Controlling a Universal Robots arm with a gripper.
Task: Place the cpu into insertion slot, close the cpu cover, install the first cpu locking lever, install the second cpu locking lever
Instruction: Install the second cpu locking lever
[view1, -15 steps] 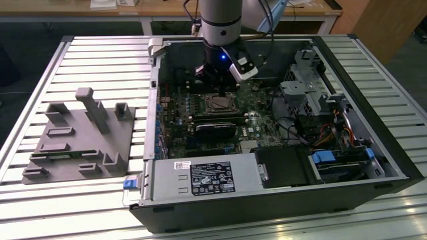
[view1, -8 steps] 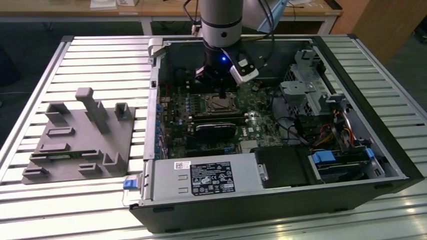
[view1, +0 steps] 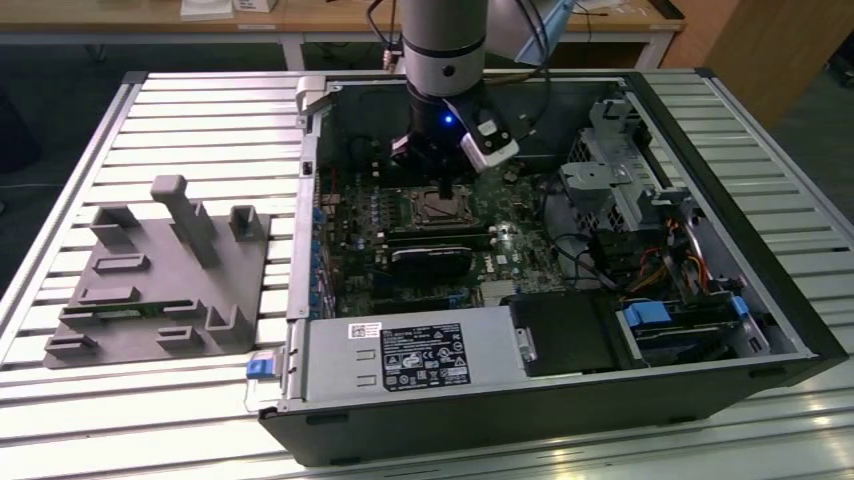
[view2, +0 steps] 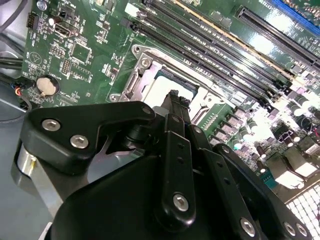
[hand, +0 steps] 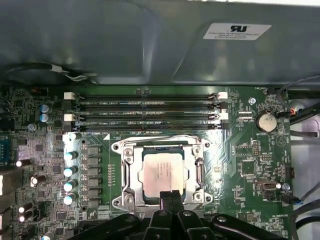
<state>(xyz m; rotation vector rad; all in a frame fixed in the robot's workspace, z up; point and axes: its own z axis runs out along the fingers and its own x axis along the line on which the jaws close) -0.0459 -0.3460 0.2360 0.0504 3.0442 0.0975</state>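
Silvery-tan, the cpu (hand: 164, 172) already sits in the insertion slot (hand: 131, 172) on the green motherboard (hand: 240, 150), with the cpu cover (hand: 161, 146) closed around it, I judge. The levers seem to be on opposite sides; they are hard to make out. The end effector (hand: 171, 196) hangs at the cpu's edge, fingertips together and empty.

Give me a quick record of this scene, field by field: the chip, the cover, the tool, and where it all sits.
chip: lying flat in the socket
cover: down around the chip, framing it
tool: fingers together, tips at the chip's edge
setting: green board inside an open computer case
memory slots: beside the socket, one filled
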